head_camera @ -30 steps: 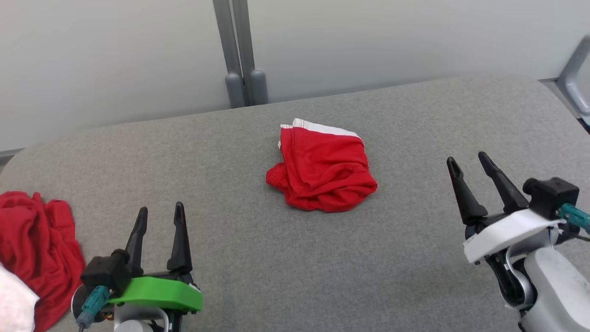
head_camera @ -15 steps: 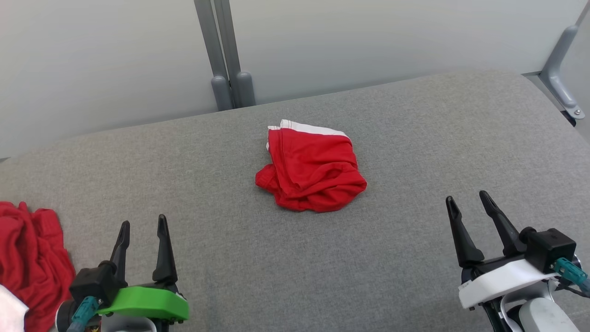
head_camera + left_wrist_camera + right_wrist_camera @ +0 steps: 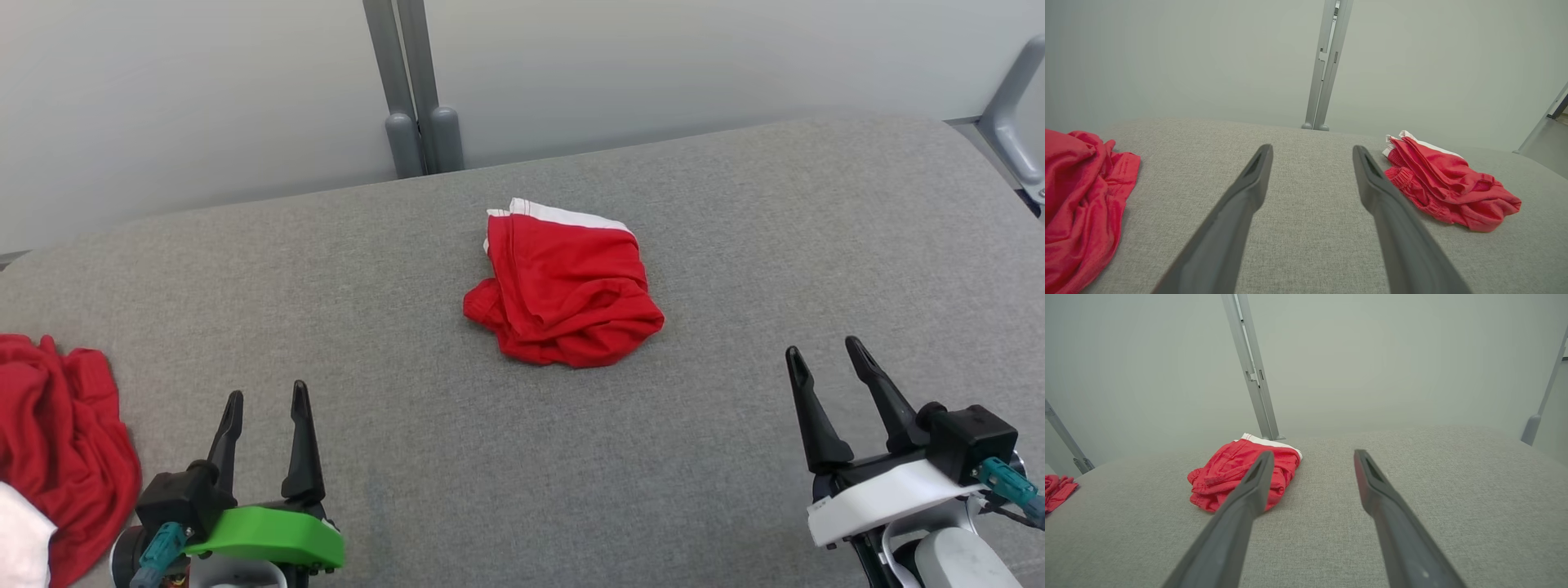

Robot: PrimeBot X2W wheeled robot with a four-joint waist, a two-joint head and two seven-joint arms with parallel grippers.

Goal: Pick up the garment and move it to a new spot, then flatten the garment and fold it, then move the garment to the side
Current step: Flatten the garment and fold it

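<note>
I am holding my left gripper point(image 3: 267, 392) and right gripper point(image 3: 823, 348) wide open, guessing the red shorts point(image 3: 567, 302) lying mid-frame are soft and light, best pinched at the white waistband point(image 3: 571, 217).

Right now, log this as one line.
left gripper: open, empty | right gripper: open, empty | crumpled red fabric garment with white band: centre of grey fabric surface | second red cloth: far left
</note>
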